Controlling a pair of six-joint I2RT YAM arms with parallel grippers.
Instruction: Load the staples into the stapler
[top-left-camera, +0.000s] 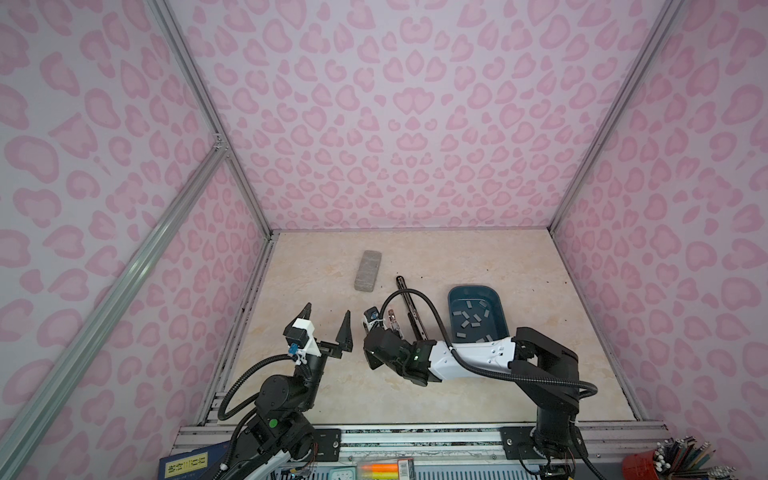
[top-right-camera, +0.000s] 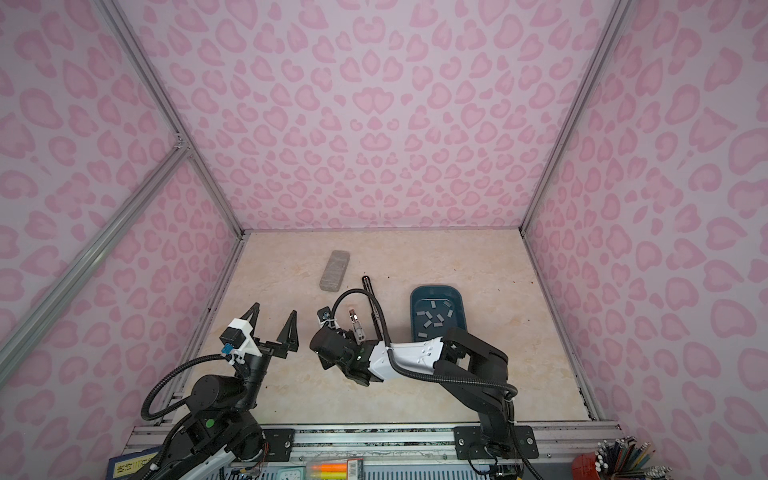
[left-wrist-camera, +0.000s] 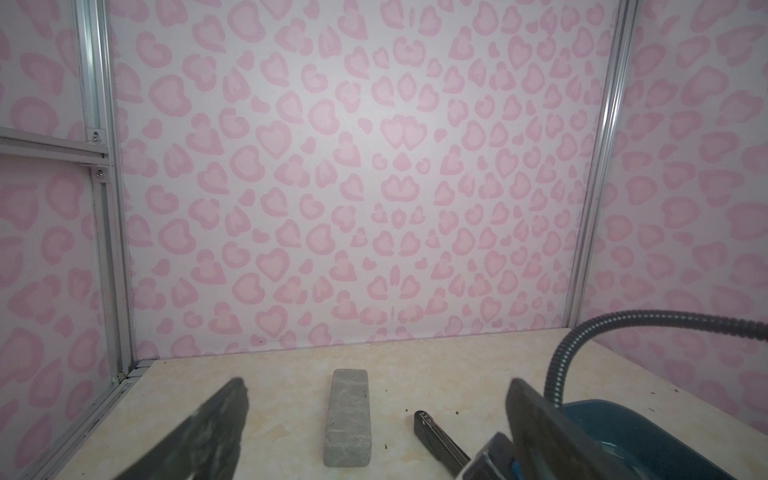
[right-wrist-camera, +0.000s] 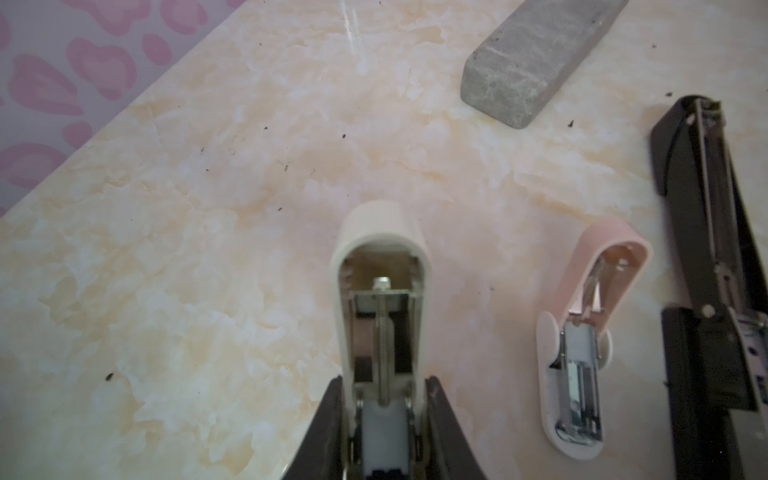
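Right gripper (right-wrist-camera: 384, 380): jaws narrow, clamped on the hinge end of a cream stapler (right-wrist-camera: 382, 249), one finger against each side. Stapler opened out, cover reaching forward past the fingertips, spring rod and metal channel exposed in the right wrist view. Contact between this stapler and the table (top-left-camera: 436, 257) not determinable.

Left gripper (top-left-camera: 328, 309): jaws spread wide, empty, held over the left part of the table, well apart from every object.

Staples (top-left-camera: 475, 320): short light-grey strips scattered loose at varied angles on the floor of a blue tray (top-left-camera: 473, 287), at the right of the table in both top views.

Black stapler (right-wrist-camera: 698, 232): long, opened out, lying on the table between the tray and the right gripper, near the tray's left side, one end pointing toward the back.

Pink stapler (right-wrist-camera: 582, 353): small, opened, lying on the table between the cream stapler and the black stapler, just beside the latter.

Grey block (top-left-camera: 368, 271): speckled, lying flat toward the back left of the table, apart from all three staplers and from both grippers.
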